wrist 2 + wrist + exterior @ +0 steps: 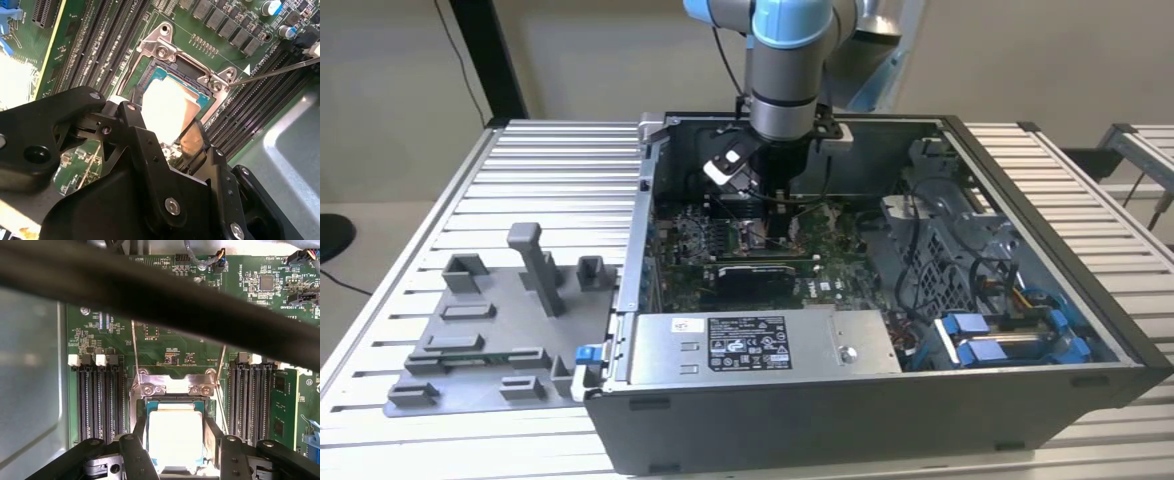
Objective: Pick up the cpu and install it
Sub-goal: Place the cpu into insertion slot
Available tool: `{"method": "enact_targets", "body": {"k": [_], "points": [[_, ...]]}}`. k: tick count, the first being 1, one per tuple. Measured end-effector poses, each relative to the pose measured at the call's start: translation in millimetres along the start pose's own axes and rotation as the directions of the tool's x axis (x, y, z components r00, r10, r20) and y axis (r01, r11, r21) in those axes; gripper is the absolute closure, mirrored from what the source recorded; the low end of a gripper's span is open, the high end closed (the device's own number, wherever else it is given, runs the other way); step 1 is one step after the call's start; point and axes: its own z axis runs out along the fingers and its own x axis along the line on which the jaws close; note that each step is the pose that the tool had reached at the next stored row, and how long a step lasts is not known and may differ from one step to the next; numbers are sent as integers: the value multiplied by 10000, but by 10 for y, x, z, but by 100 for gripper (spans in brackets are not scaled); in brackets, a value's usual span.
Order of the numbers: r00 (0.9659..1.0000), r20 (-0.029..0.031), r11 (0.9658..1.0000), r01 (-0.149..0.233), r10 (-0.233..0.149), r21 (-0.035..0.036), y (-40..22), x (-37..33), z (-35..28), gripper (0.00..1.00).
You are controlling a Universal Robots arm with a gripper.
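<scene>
cpu (175, 442) at socket (172, 386), edge behind tool (175, 424)

The matte black metal pincer (176, 432) sits at the small square cpu (176, 442), whose silvery-white top glares bright, edged in teal. Around the pincer lies the green motherboard (165, 347), speckled with fine white print, with a shiny silver steel socket frame (172, 386) and black ribbed memory slots (97, 400). Beyond the pincer, the dark grey computer case (854, 420) stands on the ribbed silver-grey tabletop (560, 170).
</scene>
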Motion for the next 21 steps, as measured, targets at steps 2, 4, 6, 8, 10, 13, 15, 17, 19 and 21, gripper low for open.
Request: {"method": "enact_targets", "body": {"k": [2,4,6,8,10,13,15,17,19,21], "points": [[10000,2,10000,1,-1,1,0,0,5,100],[10000,4,10000,2,-2,0,0,0,8,100],[10000,5,10000,6,-6,0,0,0,9,100],[10000,12,10000,12,-12,2,0,0,9,100],[10000,19,10000,15,-15,3,0,-1,9,100],[10000,44,10000,21,-21,9,1,0,11,100],[10000,58,10000,25,-25,16,0,-1,10,100],[10000,74,10000,28,-28,17,0,0,11,100],[9999,109,10000,34,-34,17,0,1,14,100],[9998,179,10000,42,-43,19,-1,2,16,100]]}}
